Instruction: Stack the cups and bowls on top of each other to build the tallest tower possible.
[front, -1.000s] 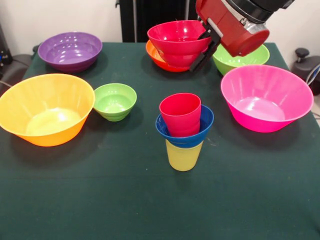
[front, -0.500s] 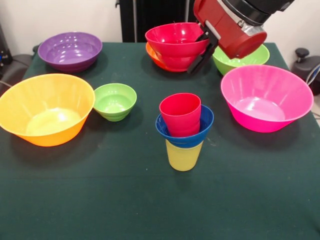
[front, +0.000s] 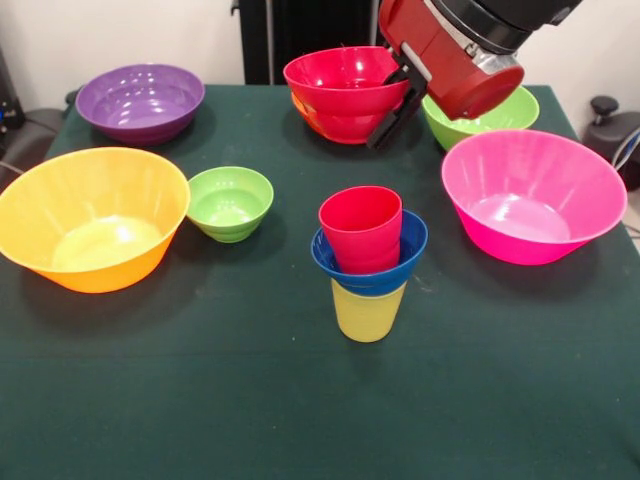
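The tower stands mid-table: a yellow cup (front: 368, 312) at the bottom, a small blue bowl (front: 372, 270) on its rim, a red cup (front: 361, 228) sitting in the blue bowl. My gripper (front: 396, 102) comes in from the top right and is shut on the right rim of the small red bowl (front: 342, 88). It holds the bowl upright above the table at the back, up and behind the tower. One black finger (front: 384, 127) shows outside the bowl's wall. A sliver of the medium orange bowl (front: 304, 113) shows behind the red bowl.
A purple bowl (front: 140, 101) sits back left. A large orange-yellow bowl (front: 90, 216) and a small green bowl (front: 230, 203) are at the left. A large pink bowl (front: 531, 195) is at the right, with a medium green bowl (front: 508, 113) behind it.
My gripper has moved left with the small red bowl in it, so the bowl covers more of the orange bowl. The tower and other bowls have not moved.
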